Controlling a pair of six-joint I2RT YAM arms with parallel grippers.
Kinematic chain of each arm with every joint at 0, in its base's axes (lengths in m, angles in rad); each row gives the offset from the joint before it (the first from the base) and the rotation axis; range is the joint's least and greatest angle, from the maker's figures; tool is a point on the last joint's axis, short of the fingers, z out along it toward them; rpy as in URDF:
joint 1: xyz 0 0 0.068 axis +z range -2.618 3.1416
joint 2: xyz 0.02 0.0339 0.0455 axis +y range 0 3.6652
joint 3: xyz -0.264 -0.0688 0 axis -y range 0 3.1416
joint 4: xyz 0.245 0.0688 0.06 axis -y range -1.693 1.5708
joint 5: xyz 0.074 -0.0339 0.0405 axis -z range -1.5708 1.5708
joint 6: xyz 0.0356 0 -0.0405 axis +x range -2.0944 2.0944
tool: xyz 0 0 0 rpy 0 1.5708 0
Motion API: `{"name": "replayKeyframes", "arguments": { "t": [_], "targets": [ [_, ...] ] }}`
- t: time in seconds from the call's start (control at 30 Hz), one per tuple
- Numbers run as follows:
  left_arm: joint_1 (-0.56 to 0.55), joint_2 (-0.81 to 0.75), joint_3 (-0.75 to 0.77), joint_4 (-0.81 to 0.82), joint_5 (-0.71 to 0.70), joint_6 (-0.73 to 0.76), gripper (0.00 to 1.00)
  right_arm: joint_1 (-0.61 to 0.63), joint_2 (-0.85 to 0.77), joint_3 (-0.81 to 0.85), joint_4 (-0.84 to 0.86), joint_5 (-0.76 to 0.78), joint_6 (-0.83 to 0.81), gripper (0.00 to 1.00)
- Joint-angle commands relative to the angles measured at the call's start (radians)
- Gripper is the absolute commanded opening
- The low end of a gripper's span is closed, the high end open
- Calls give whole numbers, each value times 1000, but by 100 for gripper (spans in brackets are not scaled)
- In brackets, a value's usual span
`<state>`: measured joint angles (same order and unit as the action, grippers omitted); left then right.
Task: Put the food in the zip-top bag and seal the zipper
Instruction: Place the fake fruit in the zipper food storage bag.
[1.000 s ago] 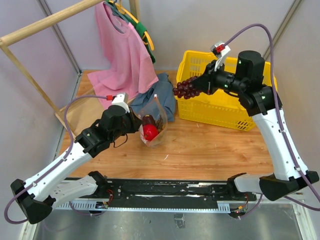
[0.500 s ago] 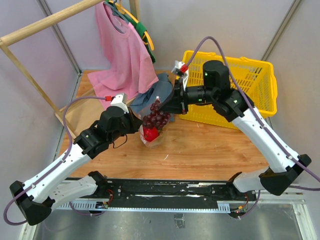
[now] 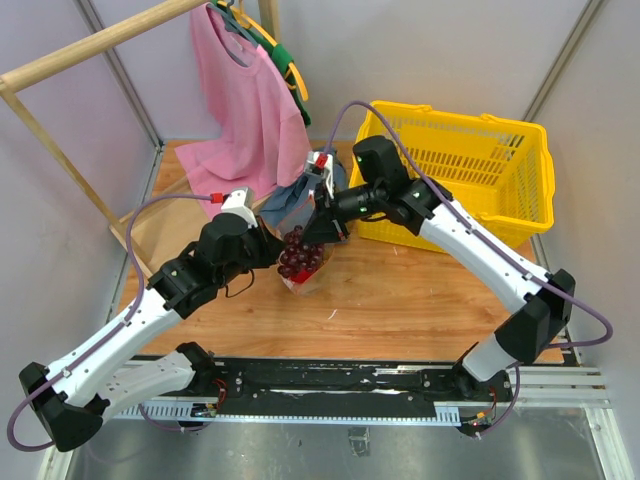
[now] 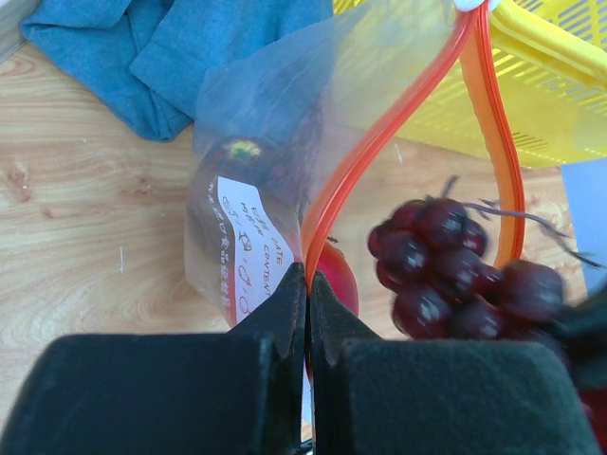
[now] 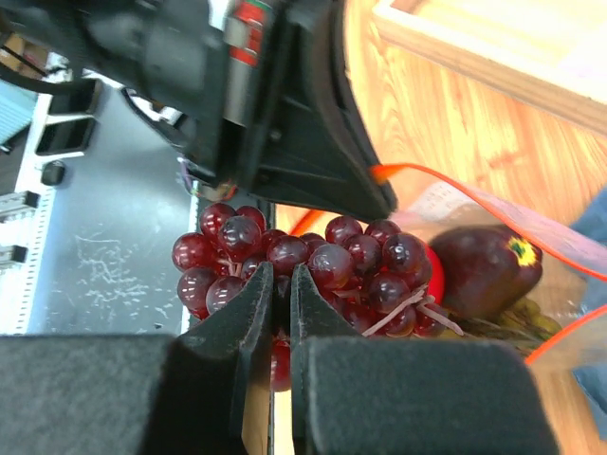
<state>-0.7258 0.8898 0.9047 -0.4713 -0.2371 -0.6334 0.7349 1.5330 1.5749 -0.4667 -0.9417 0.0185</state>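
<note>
The right gripper clamps the grape bunch at its fingertips, right above the bag mouth that the left gripper pinches open by the zipper, so the grapes should sink deep between the strips before release.

glossy grape bunch, crinkly clear plastic bag, matt wooden table.

Dark purple grape bunch, clear bag, red-orange zipper — yellow basket, blue cloth.
</note>
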Motion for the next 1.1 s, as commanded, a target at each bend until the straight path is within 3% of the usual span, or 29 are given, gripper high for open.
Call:
{"name": "replayKeyframes", "arguments": {
  "t": [0.0, 0.3, 0.57, 1.07],
  "targets": [
    [8, -23, -9, 38, 7, -1, 0, 12, 41, 64, -106, 126, -154, 1],
    [8, -21, -10, 37, 18, 3, 0, 10, 93, 131, -149, 399, -276, 9],
    [8, -11, -8, 38, 16, 3, 0, 10, 53, 95, -73, 456, -232, 50],
    [8, 1, -1, 37, 12, -5, 0, 14, -92, -33, -199, 751, -4, 63]
  ]
}}
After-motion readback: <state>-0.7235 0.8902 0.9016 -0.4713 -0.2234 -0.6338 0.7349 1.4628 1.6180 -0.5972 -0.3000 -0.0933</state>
